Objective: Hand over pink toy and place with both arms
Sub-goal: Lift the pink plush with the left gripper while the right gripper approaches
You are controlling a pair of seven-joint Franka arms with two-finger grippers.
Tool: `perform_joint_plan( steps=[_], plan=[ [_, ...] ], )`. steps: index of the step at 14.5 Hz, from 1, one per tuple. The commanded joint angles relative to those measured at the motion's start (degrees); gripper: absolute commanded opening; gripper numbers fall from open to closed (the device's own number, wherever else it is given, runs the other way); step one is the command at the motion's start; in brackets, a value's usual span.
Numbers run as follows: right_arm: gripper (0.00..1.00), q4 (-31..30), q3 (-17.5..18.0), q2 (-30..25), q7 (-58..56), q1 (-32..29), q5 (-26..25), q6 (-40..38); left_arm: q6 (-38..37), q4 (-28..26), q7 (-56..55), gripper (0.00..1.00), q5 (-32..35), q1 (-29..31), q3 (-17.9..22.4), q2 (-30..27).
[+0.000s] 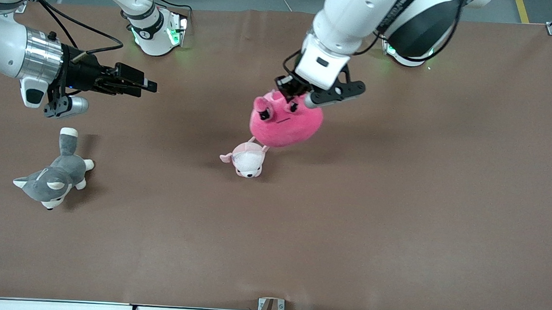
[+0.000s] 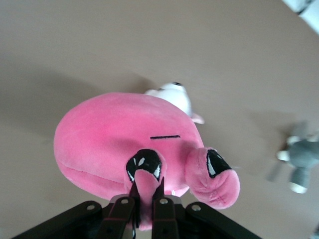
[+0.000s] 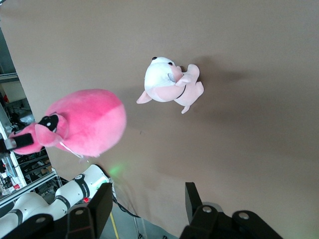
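The pink toy (image 1: 285,122), a hot-pink blob plush with dark eyes, hangs in the air over the middle of the brown table. My left gripper (image 1: 289,98) is shut on one of its eye stalks; in the left wrist view the jaws pinch that stalk, with the left gripper (image 2: 145,191) just under the toy's body (image 2: 114,134). My right gripper (image 1: 148,85) is open and empty, held pointing steeply down over the table toward the right arm's end, well apart from the toy. The right wrist view shows the toy (image 3: 87,122) and the open right gripper (image 3: 148,199).
A small pale pink-and-white plush (image 1: 247,158) lies on the table just below the hanging toy, nearer the front camera. A grey-and-white plush (image 1: 55,179) lies toward the right arm's end. The brown table (image 1: 420,205) stretches wide toward the left arm's end.
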Motion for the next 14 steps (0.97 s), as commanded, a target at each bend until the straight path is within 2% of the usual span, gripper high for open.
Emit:
perform_joint_plan(
  steps=[1,5,8,10,12,14],
  plan=[
    [0.67,1.28,-0.27,0.72,1.99,0.85,1.35,-0.70,5.74,2.79,-2.07,0.00,-0.13,-3.50,0.52,2.63],
    [0.67,2.59,-0.18,1.50,7.87,2.79,2.83,-0.09,6.73,2.79,-2.78,0.00,-0.13,-7.55,0.70,3.78],
    [0.67,5.41,-0.18,3.61,9.73,3.75,3.81,-0.09,7.87,2.70,-3.56,0.00,-0.13,-7.73,0.52,4.39],
    [0.66,5.77,-0.27,3.70,9.55,7.34,2.41,0.09,7.87,2.61,-4.36,0.00,-0.04,-7.82,0.52,4.48],
    [0.66,5.77,-0.19,3.70,9.64,10.33,-2.58,0.52,7.87,2.61,-5.49,0.00,-0.04,-8.26,0.61,4.31],
    [0.66,5.76,-0.18,3.88,9.82,12.45,-3.22,1.05,7.87,2.61,-5.59,0.00,0.04,-8.26,0.61,4.31]
  ],
)
